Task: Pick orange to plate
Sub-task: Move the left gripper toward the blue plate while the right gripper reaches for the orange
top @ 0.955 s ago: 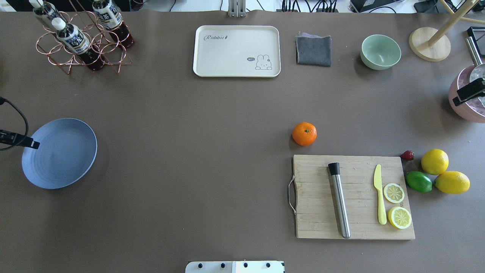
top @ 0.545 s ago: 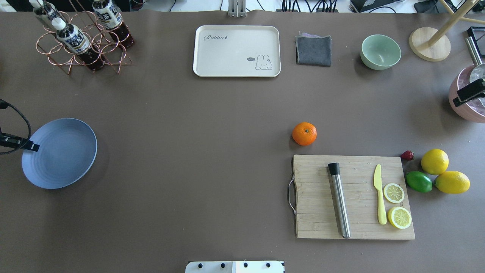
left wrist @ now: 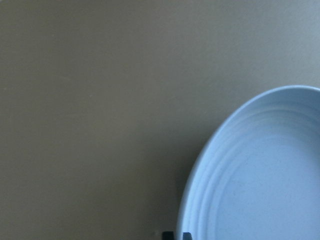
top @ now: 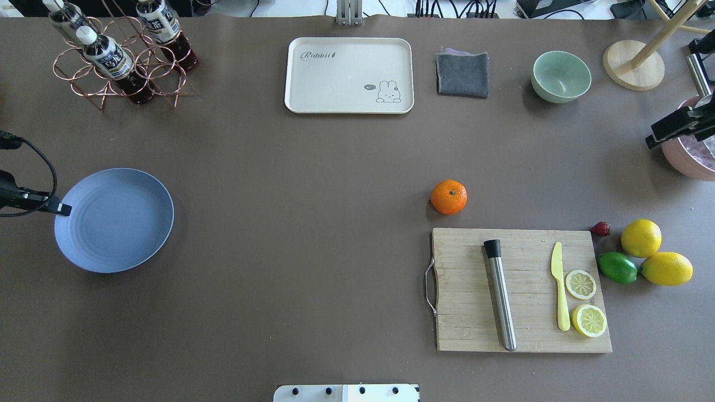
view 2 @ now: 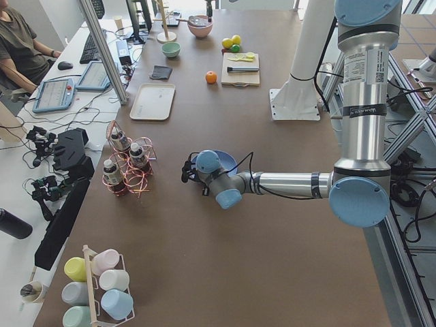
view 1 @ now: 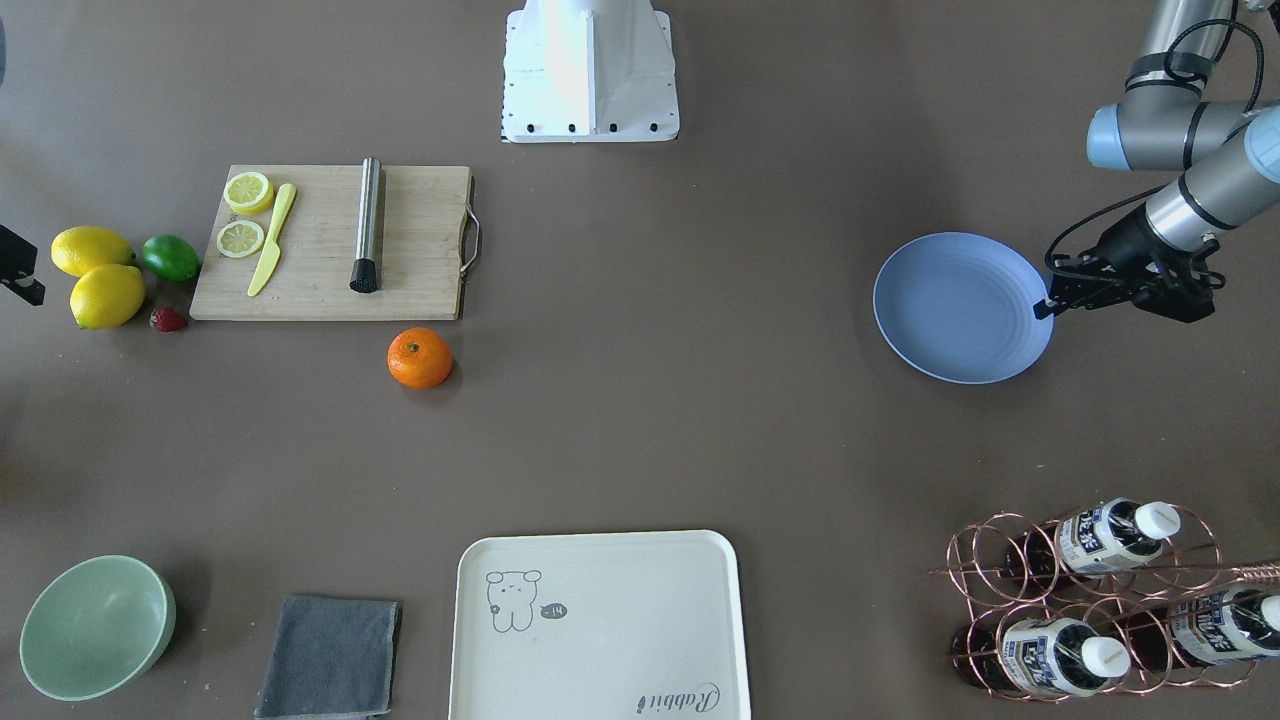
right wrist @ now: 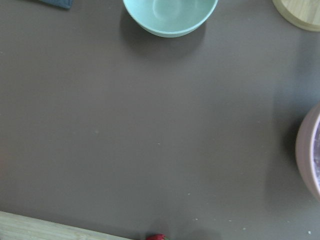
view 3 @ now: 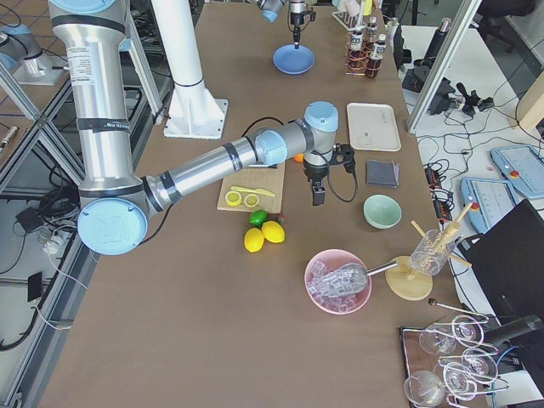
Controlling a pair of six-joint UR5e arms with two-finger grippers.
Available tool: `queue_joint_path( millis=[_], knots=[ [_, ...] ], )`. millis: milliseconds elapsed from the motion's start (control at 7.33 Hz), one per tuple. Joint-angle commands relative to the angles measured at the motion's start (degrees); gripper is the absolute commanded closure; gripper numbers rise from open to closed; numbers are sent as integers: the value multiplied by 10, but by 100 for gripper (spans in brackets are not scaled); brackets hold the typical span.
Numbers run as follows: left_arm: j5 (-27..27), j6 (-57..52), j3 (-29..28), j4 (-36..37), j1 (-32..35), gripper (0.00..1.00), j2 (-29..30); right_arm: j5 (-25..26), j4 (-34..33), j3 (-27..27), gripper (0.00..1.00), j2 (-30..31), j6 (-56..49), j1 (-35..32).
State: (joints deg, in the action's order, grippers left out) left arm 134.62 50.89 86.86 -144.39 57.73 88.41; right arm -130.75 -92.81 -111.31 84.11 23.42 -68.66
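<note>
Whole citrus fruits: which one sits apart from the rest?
The bright-orange round orange, alone beside the wooden cutting board; yellow lemons and green lime cluster together.

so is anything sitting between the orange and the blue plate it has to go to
Nothing visible does. The orange lies just beyond the cutting board's far edge, and the line from it to the plate crosses only brown tabletop. The cream tray lies well off that line, toward the far side.

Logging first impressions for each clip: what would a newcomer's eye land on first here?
The bright orange sitting alone on the brown table just beyond the cutting board. Then the blue plate far across on the robot's left, with the left claw at its outer rim.
</note>
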Motion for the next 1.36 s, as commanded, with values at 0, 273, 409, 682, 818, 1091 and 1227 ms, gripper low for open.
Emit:
queue_joint_path(
  millis=[0,273,409,682,818,1091,1227],
  knots=[
    [2,130,43,32,-7,100,42,5,0,-9,0,-53,113,68],
    [-57,183,146,195,-55,100,81,36,0,-18,0,-85,175,135],
    [-87,216,171,248,-92,100,117,56,0,-18,0,-102,211,174],
    [-147,329,164,252,-176,100,189,99,0,-12,0,-134,296,241],
    [-191,363,147,252,-224,100,220,115,0,-6,0,-144,298,259],
    [-237,401,98,251,-264,100,280,124,1,46,0,-182,296,282],
    [-248,403,89,251,-276,100,290,136,1,64,0,-191,291,286]
  ],
)
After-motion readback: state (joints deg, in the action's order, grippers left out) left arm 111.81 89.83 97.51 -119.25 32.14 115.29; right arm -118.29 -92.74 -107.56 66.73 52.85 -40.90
